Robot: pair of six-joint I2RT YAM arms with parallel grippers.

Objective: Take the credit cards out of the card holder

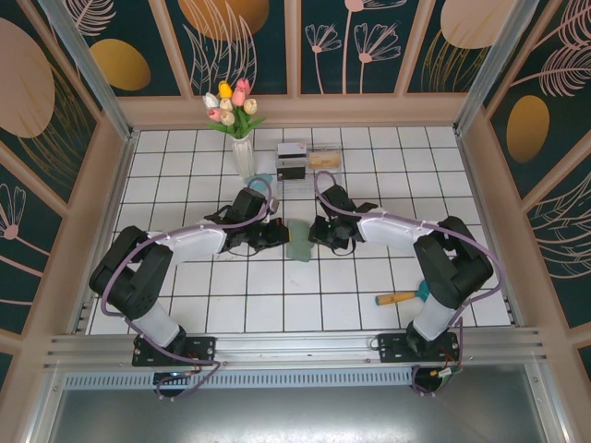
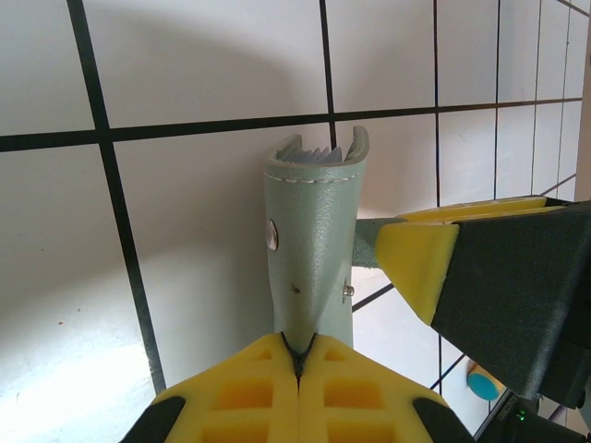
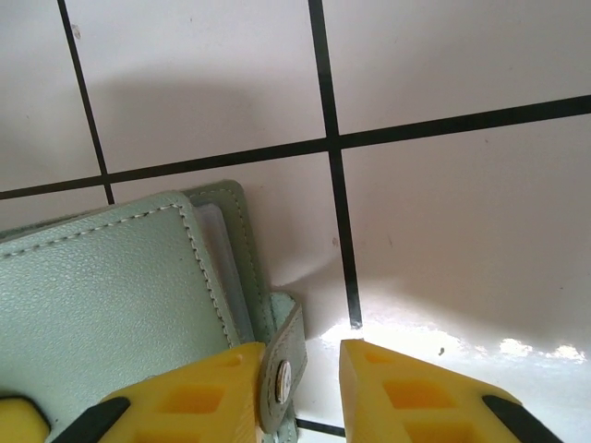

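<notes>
The sage-green card holder (image 1: 300, 242) is held folded above the white tiles between both grippers. My left gripper (image 2: 297, 355) is shut on one edge of the card holder (image 2: 312, 231), which rises away from the fingers; grey ridged layers show at its far end. My right gripper (image 3: 303, 358) stands open around the holder's snap strap (image 3: 284, 369). The strap rests against the left finger (image 3: 212, 388), with a gap to the other finger. The card holder's stitched cover (image 3: 102, 295) fills the lower left there. The credit cards are hidden inside the folded holder.
A white vase of tulips (image 1: 240, 138) stands at the back, with a small black-and-white box (image 1: 292, 162) and a beige block (image 1: 323, 159) to its right. A wooden-handled tool (image 1: 399, 297) lies at the front right. Panel walls surround the tiled floor.
</notes>
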